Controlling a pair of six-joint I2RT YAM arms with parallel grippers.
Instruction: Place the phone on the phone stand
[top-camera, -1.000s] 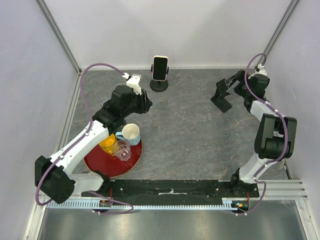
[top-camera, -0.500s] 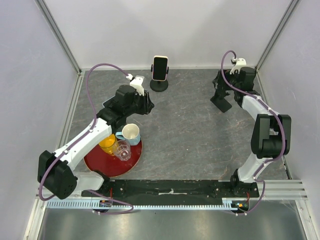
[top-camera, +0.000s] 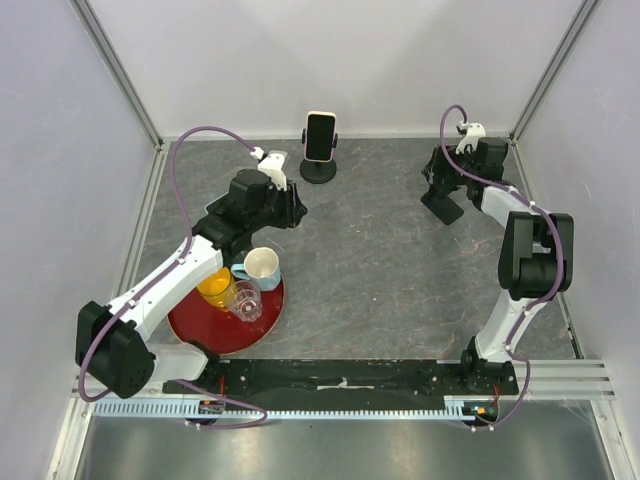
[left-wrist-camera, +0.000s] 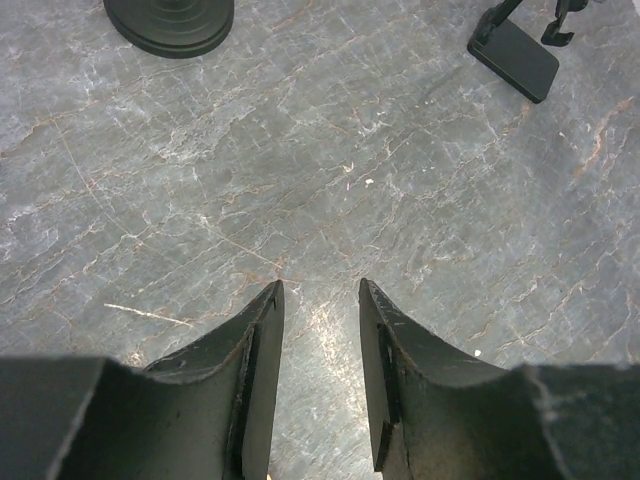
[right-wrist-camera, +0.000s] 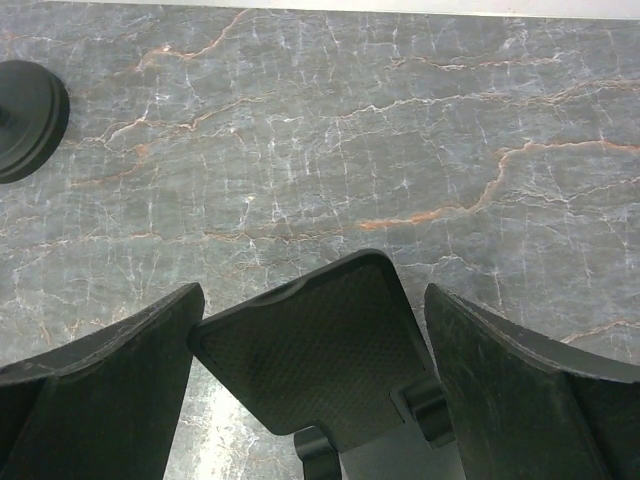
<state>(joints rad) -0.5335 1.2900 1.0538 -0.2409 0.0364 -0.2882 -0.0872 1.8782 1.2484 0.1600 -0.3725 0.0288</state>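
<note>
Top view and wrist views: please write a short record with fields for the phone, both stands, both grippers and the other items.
phone: upright in the round stand, at the back of the table
folding stand: black, no phone on it, back right
left gripper: partly open, empty, above bare table
right gripper: wide open, one finger on each side of the folding stand's plate
red plate: front left, carries a mug, a yellow cup and a glass
</note>
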